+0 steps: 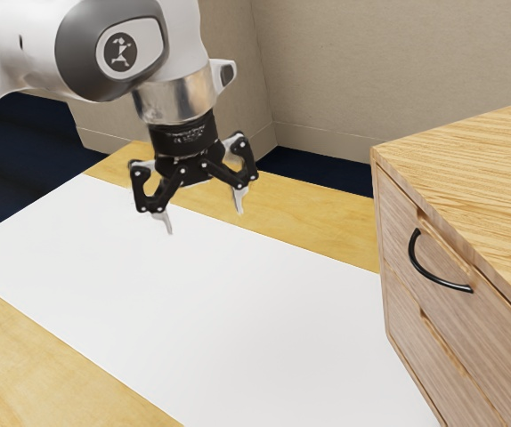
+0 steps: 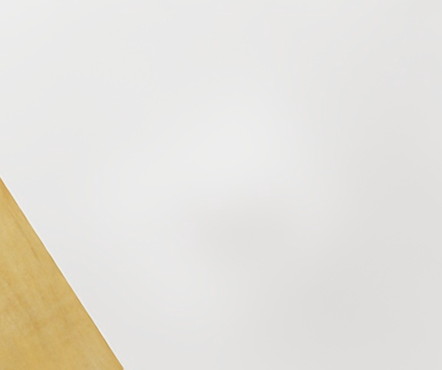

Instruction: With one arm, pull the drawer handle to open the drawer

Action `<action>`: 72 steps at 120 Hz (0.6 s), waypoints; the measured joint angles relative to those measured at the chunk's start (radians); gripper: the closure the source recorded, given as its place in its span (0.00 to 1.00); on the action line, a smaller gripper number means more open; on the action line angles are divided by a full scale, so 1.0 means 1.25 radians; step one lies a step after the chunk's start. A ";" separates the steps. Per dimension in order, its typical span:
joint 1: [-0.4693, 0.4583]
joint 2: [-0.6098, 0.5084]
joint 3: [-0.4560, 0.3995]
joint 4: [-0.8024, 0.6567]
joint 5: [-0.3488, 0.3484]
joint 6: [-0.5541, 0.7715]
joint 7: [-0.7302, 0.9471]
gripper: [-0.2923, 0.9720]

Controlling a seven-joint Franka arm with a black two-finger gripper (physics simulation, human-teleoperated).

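A light wooden drawer cabinet (image 1: 478, 267) stands at the exterior view's right. Its upper drawer front (image 1: 433, 258) carries a curved black handle (image 1: 433, 267) and sits flush with the cabinet face. A second drawer front (image 1: 433, 356) lies below it. My gripper (image 1: 202, 209) hangs open above the white mat (image 1: 193, 311), well to the left of the cabinet, fingers pointing down with nothing between them. Under my hand, the wrist view takes in the white mat (image 2: 267, 154) and a corner of the wooden tabletop (image 2: 21, 301).
The white mat covers the middle of the wooden table (image 1: 24, 365). Beige walls (image 1: 371, 62) rise behind the table, with dark blue floor (image 1: 24, 151) at the left. Open room lies between my gripper and the cabinet.
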 joint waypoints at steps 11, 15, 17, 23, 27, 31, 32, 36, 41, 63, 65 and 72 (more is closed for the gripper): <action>-0.001 -0.001 0.000 -0.001 0.000 0.020 -0.064 0.23; -0.001 -0.001 0.000 -0.001 0.000 0.026 -0.084 0.23; -0.001 -0.001 0.000 -0.001 0.000 0.028 -0.094 0.23; -0.001 0.000 0.001 -0.001 -0.001 0.035 -0.122 0.23; -0.002 0.002 0.003 0.002 -0.003 0.038 -0.138 0.23; -0.002 0.004 0.006 0.021 -0.005 0.040 -0.154 0.23; -0.001 0.004 0.006 0.027 -0.005 0.041 -0.158 0.23; 0.000 0.003 0.007 0.066 -0.005 0.040 -0.172 0.23; -0.001 0.004 0.003 0.113 -0.007 0.039 -0.189 0.23; -0.029 0.001 -0.045 0.154 -0.077 0.082 -0.251 0.23; -0.029 0.001 -0.052 0.153 -0.086 0.091 -0.256 0.23; -0.032 0.002 -0.076 0.153 -0.111 0.121 -0.271 0.23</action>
